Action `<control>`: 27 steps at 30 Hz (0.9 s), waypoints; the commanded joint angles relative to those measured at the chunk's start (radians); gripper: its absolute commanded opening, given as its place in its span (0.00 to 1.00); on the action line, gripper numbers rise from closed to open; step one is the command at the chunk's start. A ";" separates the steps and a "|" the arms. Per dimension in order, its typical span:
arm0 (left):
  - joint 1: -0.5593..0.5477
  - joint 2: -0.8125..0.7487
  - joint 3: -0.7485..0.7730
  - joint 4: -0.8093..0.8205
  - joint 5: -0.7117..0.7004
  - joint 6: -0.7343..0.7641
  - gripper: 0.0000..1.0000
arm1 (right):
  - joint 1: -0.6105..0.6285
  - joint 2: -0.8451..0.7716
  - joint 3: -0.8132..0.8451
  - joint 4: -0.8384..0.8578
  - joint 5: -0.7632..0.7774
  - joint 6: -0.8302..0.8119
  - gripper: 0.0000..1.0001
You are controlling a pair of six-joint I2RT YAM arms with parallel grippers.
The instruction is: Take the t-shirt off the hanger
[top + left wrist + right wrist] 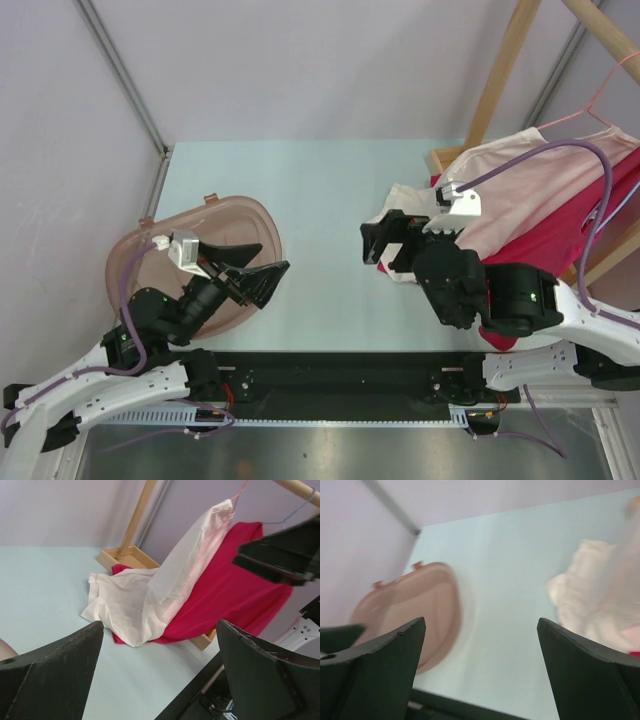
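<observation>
Jaws of both arms wide and empty; t-shirt [520, 185] on hanger [598, 100].
We see the pale t-shirt hanging from the pink hanger at the right of the surface [320, 190], its lower part spread on the surface over a red garment [585, 225]. The left arm [170, 310] sits above a brown tray [225, 225]. The right arm [500, 295] is near the t-shirt's hem, not gripping it.

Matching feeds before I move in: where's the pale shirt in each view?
Top external: pale shirt at far right, hem on table.
Left wrist: pale shirt at centre.
Right wrist: pale shirt at right edge, blurred.
Shared landmark: the table.
</observation>
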 commanded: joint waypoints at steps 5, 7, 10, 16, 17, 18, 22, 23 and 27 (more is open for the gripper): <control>-0.002 0.063 0.102 -0.106 0.138 0.045 1.00 | -0.261 -0.005 0.068 -0.115 0.000 -0.128 1.00; -0.002 0.077 0.104 -0.120 0.135 0.041 1.00 | -0.341 0.061 0.146 -0.176 -0.012 -0.105 1.00; -0.003 0.099 0.105 -0.141 0.141 0.025 1.00 | -0.363 0.091 0.142 -0.152 0.053 -0.195 1.00; -0.003 0.115 0.092 -0.155 0.182 -0.015 1.00 | -0.542 0.154 0.198 -0.106 0.007 -0.334 1.00; -0.003 0.118 0.088 -0.155 0.184 -0.025 1.00 | -0.571 0.160 0.209 -0.108 -0.019 -0.353 1.00; -0.002 0.120 0.085 -0.155 0.189 -0.030 1.00 | -0.626 0.160 0.217 -0.101 -0.047 -0.369 1.00; -0.002 0.141 0.076 -0.163 0.201 -0.044 1.00 | -0.760 0.173 0.293 -0.121 -0.127 -0.379 1.00; -0.003 0.152 0.076 -0.163 0.208 -0.042 1.00 | -0.776 0.176 0.312 -0.114 -0.109 -0.387 1.00; -0.003 0.183 0.097 -0.158 0.232 -0.035 1.00 | -0.884 0.190 0.353 -0.108 -0.079 -0.398 1.00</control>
